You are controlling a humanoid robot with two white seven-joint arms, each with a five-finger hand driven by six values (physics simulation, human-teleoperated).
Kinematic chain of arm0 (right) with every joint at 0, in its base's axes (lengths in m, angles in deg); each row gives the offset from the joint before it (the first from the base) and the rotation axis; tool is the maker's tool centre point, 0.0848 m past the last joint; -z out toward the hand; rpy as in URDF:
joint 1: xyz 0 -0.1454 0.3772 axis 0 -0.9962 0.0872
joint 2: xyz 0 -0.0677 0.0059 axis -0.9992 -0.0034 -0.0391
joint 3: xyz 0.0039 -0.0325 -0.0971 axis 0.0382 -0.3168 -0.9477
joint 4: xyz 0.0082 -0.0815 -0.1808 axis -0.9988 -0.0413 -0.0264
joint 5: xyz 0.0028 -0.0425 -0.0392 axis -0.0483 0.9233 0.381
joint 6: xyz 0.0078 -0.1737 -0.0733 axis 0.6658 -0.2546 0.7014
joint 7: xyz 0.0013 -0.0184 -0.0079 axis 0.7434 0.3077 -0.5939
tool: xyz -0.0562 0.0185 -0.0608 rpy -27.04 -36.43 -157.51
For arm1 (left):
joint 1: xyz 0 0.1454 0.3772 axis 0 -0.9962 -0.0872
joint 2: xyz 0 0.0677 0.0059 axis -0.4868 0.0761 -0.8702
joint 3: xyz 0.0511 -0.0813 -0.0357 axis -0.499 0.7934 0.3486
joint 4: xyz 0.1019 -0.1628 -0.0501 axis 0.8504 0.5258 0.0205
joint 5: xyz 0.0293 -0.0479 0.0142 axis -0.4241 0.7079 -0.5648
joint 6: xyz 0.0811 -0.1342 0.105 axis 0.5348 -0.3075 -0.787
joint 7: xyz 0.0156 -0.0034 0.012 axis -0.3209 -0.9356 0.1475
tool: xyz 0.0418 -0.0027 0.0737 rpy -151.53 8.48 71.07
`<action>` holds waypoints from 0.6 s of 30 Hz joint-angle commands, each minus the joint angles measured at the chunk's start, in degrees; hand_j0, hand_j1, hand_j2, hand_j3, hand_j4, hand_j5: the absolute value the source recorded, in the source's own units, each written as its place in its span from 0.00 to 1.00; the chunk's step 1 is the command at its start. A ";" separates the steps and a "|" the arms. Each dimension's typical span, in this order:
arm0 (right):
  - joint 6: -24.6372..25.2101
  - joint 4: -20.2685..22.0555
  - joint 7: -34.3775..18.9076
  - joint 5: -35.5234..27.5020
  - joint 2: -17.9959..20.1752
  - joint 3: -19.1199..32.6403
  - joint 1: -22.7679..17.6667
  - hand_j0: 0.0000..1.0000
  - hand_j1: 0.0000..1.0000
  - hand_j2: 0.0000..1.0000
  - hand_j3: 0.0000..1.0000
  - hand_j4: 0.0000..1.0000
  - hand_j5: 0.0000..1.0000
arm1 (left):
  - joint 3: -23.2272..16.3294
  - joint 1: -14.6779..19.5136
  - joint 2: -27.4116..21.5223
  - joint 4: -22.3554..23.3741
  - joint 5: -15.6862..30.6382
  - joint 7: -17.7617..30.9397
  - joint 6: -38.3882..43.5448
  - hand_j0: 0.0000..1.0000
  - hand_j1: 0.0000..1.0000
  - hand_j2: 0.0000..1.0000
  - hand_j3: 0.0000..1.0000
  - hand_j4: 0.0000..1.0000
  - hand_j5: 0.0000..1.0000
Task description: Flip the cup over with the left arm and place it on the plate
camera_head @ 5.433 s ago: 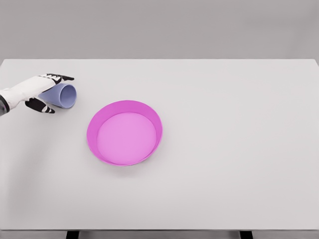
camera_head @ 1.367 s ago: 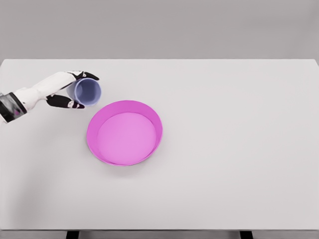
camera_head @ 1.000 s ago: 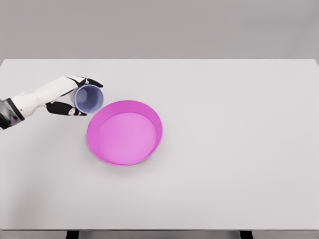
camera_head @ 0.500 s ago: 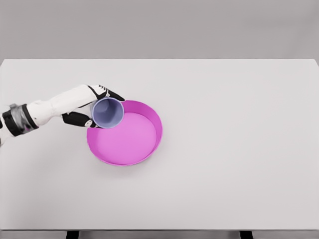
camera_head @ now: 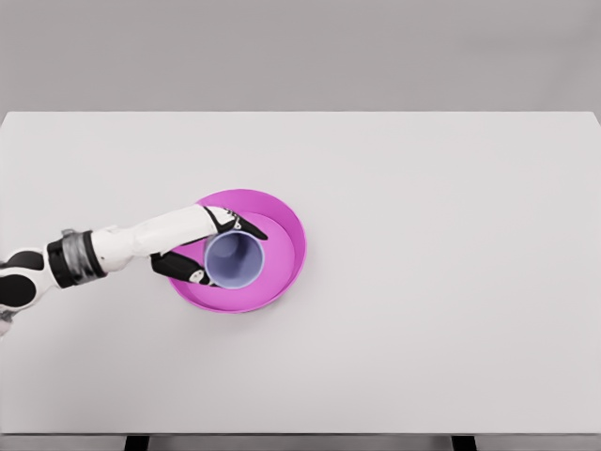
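Over the pink plate (camera_head: 286,235), the left robot hand (camera_head: 202,249) is wrapped around a pale blue cup (camera_head: 234,258), one finger lying across the far side of the wall and another curled under the near side. The cup sits just ahead of the palm, mouth turned up toward the camera, inside the plate's raised rim; whether its base touches the plate floor cannot be told. It looks thin-walled, smooth and light, probably a little slippery, so a hold around the side wall suits it better than a pinch on the rim, and a gentle squeeze should do. The plate is a shallow round dish with a low upright wall, matte and stiff. Beneath both, the white bench (camera_head: 441,282) is flat and plain.
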 commanded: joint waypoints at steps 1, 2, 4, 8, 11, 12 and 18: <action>0.00 -0.01 -0.01 -0.02 0.00 0.01 0.00 1.00 1.00 1.00 1.00 1.00 1.00 | -1.71 0.00 0.02 0.11 1.33 -0.03 0.06 0.74 0.74 0.74 0.74 0.74 0.74; 0.00 -0.01 -0.01 -0.02 0.00 0.01 0.00 1.00 1.00 1.00 1.00 1.00 1.00 | -1.97 0.35 0.02 0.11 1.33 -0.03 0.06 0.74 0.74 0.74 0.74 0.74 0.74; 0.00 -0.01 -0.01 -0.02 0.00 0.01 0.00 1.00 1.00 1.00 1.00 1.00 1.00 | -2.58 1.58 0.02 -0.15 1.51 -0.03 0.06 0.74 0.74 0.74 0.74 0.74 0.74; 0.00 -0.01 -0.01 -0.02 0.00 0.01 0.00 1.00 1.00 1.00 1.00 1.00 1.00 | -8.38 5.53 -0.07 -0.24 3.88 -0.03 0.06 0.75 0.75 0.75 0.75 0.75 0.75; 0.00 -0.01 -0.01 -0.02 0.00 0.01 0.00 1.00 1.00 1.00 1.00 1.00 1.00 | -12.25 8.08 -0.07 0.03 4.67 -0.03 0.06 0.75 0.75 0.75 0.75 0.75 0.75; 0.00 -0.01 -0.01 -0.02 0.00 0.01 0.00 1.00 1.00 1.00 1.00 1.00 1.00 | -13.48 9.05 -0.07 0.20 4.76 -0.03 0.06 0.75 0.75 0.75 0.75 0.75 0.75; 0.00 -0.01 -0.01 -0.02 0.00 0.01 0.00 1.00 1.00 1.00 1.00 1.00 1.00 | -16.03 11.42 -0.33 0.82 6.25 -0.03 0.06 0.75 0.75 0.75 0.75 0.75 0.75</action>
